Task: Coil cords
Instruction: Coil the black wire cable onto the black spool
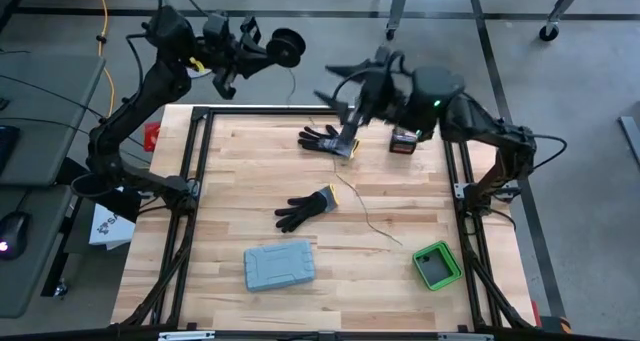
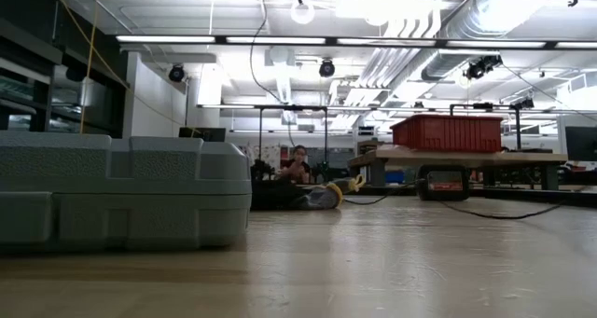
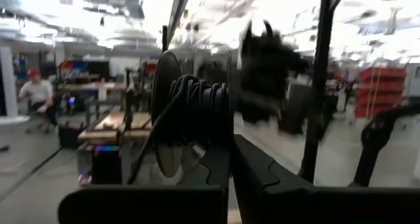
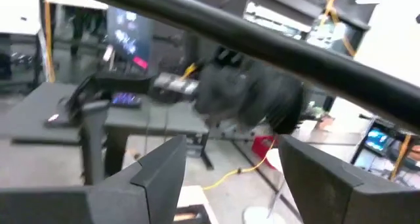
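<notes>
High view: the left gripper (image 1: 268,49) is clamped on the coil (image 1: 288,47), up past the table's (image 1: 400,206) far edge. A loose cord (image 1: 365,213) lies on it. The right gripper (image 1: 345,109) hangs wide, empty. It should grab the cord gently and wind slowly.

Right gripper (image 1: 338,93) motion-blurred, coil (image 3: 197,109) blurred

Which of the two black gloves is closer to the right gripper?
The far glove, at the table's back edge just below the right gripper. The other glove lies mid-table, nearer the grey case.
</notes>
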Robot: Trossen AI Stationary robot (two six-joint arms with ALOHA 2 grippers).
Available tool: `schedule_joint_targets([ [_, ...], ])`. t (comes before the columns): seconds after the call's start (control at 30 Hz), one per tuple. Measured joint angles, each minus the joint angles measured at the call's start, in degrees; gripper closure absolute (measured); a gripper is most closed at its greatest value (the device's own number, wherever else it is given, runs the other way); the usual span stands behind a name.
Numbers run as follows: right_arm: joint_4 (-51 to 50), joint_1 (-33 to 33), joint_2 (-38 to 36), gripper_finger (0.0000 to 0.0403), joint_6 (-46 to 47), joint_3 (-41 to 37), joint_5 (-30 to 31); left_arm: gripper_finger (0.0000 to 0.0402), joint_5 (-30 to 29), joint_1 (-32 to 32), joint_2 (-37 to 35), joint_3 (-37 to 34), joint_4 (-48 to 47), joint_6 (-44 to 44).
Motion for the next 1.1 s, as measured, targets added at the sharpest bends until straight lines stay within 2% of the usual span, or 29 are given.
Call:
schedule_joint_targets([
  [0.17, -1.6, -2.1, -0.1, 0.0167, 2.0, 2.9, -4.1, 0.0401, -3.9, -3.4, -1.2, 0.0, -11.6, 10.3],
  [0.3, -4.6, -3.0, 0.0, 0.0167, 6.3, 2.9, -9.2, 0.0401, -9.1, -7.1, -1.3, 0.0, -16.5, 16.3],
  [0.47, -8.3, -2.9, 0.0, 0.0167, 7.4, 2.6, -9.4, 0.0401, -15.2, -10.9, -1.3, 0.0, -17.6, 20.2],
  [0.7, -9.8, -2.8, 0.0, 0.0171, 9.5, 2.6, -10.5, 0.0401, -16.6, -14.2, -1.3, 0.0, -17.6, 21.0],
  [0.93, -11.3, -2.5, 0.0, 0.0237, 11.0, 2.6, -11.8, 0.0402, -21.0, -15.9, -1.3, 0.0, -17.5, 23.3],
  [1.1, -12.7, -2.5, 0.0, 0.0282, 11.0, 2.6, -10.6, 0.0401, -21.6, -16.7, -1.3, 0.0, -16.6, 23.3],
])
